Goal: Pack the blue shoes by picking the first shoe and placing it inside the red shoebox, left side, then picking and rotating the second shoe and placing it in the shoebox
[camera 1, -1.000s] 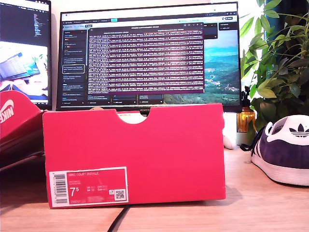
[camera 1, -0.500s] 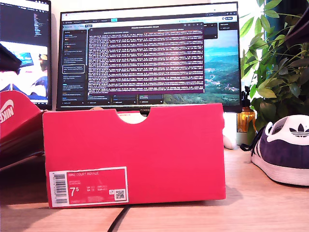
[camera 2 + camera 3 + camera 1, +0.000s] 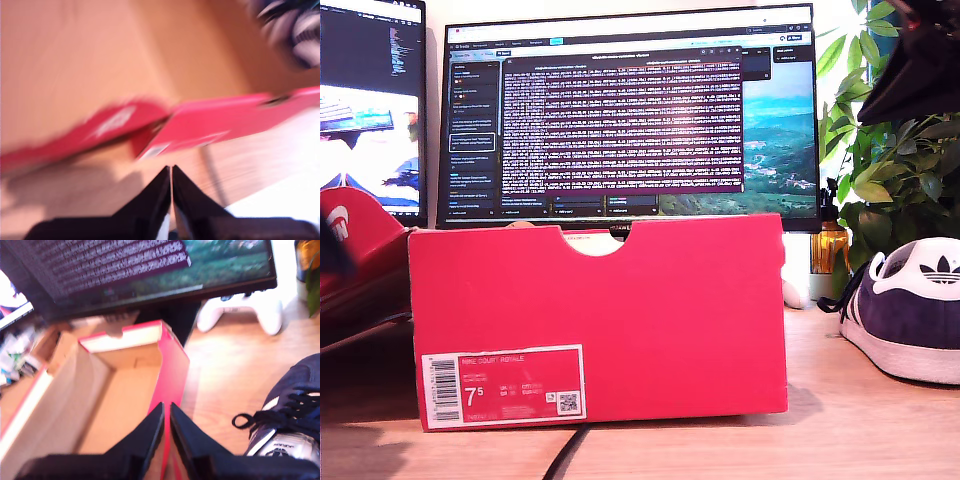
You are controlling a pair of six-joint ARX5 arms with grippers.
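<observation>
Pretty standard desk setup here: light wooden desk [image 3: 860, 420], a big monitor [image 3: 630, 110] filling the center top of the exterior view with terminal text over a landscape wallpaper, and a second screen [image 3: 370, 100] at upper left. Leafy green plant [image 3: 890, 150] on the right, white wall [image 3: 620, 8] behind, bright daylight.

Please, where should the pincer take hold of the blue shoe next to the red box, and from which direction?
I would grip the blue shoe across its collar, just ahead of the white heel tab, coming down from above. It stands upright on its sole, so the opening faces up and gives the pincer an edge. My second gripper seems the nearer one.
</observation>
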